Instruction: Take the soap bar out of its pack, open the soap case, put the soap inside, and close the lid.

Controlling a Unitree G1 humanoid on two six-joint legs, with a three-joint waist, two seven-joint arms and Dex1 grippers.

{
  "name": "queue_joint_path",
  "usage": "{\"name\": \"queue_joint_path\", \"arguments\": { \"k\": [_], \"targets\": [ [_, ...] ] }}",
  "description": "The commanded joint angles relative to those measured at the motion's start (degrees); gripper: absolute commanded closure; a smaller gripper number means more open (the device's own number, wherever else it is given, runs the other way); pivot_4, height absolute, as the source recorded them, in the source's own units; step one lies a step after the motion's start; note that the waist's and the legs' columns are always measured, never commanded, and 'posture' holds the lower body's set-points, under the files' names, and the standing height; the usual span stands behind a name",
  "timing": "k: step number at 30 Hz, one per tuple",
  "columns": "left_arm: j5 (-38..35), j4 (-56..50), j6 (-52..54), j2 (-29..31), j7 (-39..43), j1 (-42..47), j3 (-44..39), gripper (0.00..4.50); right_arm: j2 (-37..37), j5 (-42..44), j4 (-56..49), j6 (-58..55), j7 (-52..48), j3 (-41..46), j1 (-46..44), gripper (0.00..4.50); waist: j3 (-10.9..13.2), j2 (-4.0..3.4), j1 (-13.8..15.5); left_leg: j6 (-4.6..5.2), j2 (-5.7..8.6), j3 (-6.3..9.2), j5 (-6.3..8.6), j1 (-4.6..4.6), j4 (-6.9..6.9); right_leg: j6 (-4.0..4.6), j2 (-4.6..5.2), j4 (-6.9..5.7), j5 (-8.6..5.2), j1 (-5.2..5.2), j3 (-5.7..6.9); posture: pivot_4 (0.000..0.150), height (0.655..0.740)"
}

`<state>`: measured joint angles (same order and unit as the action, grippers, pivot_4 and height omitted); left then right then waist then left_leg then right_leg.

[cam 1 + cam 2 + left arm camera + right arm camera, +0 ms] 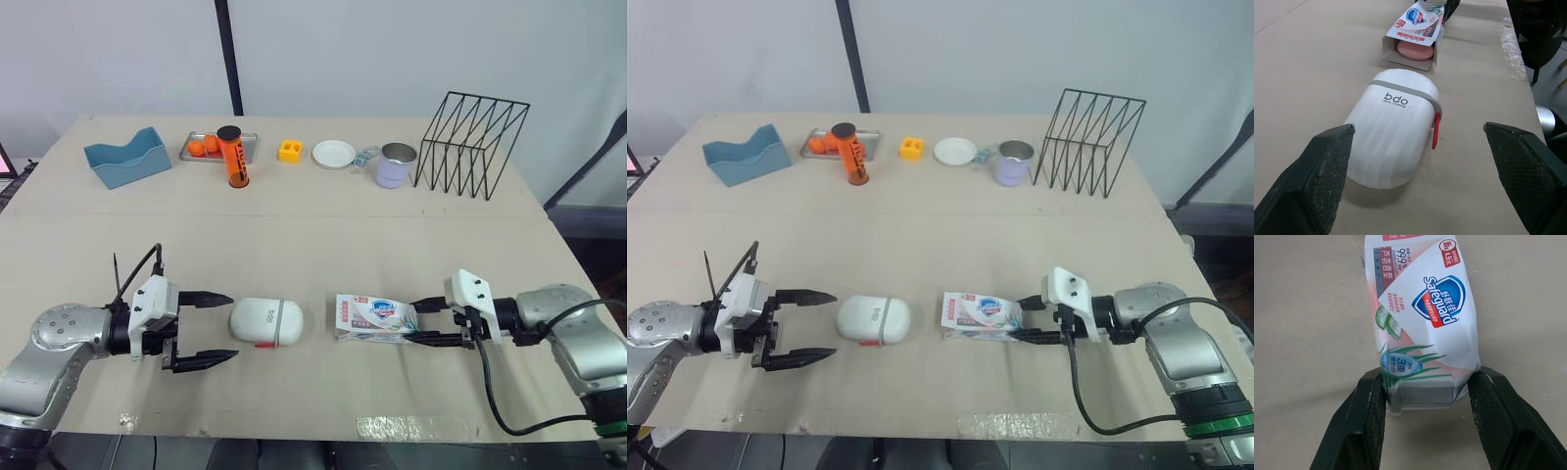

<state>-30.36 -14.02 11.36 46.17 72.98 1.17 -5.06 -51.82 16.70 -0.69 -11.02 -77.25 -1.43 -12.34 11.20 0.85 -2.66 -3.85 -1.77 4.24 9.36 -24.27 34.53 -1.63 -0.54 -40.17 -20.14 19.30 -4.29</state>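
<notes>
Clamping one end of the Safeguard soap pack [375,316], the right gripper [423,321] holds it flat on the table [323,235]. Pink soap bar [1415,50] sits inside the pack's open end. Left gripper [233,326] gapes wide just beside the closed white soap case [265,321], not touching.

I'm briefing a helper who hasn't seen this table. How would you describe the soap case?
On the beige table, look along the near edge. The soap case lies between the left gripper, jaws open toward it, and the soap pack. It is a white rounded capsule with a grey band and red clasp, unlike the flat printed pack.
</notes>
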Motion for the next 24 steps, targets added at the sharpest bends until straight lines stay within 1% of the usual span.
{"name": "queue_joint_path", "arguments": {
  "k": [1,11,24],
  "targets": [
    [-0.49,-0.48,-0.27,0.46,0.3,0.62,-0.98,0.0,-2.72,1.59,-1.44,-0.68,-1.7,2.03,-3.1,1.95,0.0,0.0,0.0,0.0,0.0,0.0,0.0,0.0,0.0,0.0,0.0,0.0,0.0,0.0,0.0,0.15,0.74],
    [-0.45,-0.5,-0.24,-0.12,0.1,0.76,-0.28,0.0,-6.03,4.09,-5.88,-5.28,-4.38,1.8,-6.13,1.95,0.0,0.0,0.03,0.0,0.0,0.01,0.0,-0.02,0.0,0.0,0.01,0.01,0.0,0.01,0.01,0.15,0.74],
    [-0.18,0.06,-0.47,-0.43,0.38,1.28,0.36,0.0,-8.6,6.87,-9.75,-7.7,-6.06,2.83,-8.89,1.95,0.01,0.0,0.02,0.0,0.0,0.01,0.0,-0.03,-0.01,0.0,0.01,0.01,0.0,0.02,0.01,0.15,0.74]
  ]
}}
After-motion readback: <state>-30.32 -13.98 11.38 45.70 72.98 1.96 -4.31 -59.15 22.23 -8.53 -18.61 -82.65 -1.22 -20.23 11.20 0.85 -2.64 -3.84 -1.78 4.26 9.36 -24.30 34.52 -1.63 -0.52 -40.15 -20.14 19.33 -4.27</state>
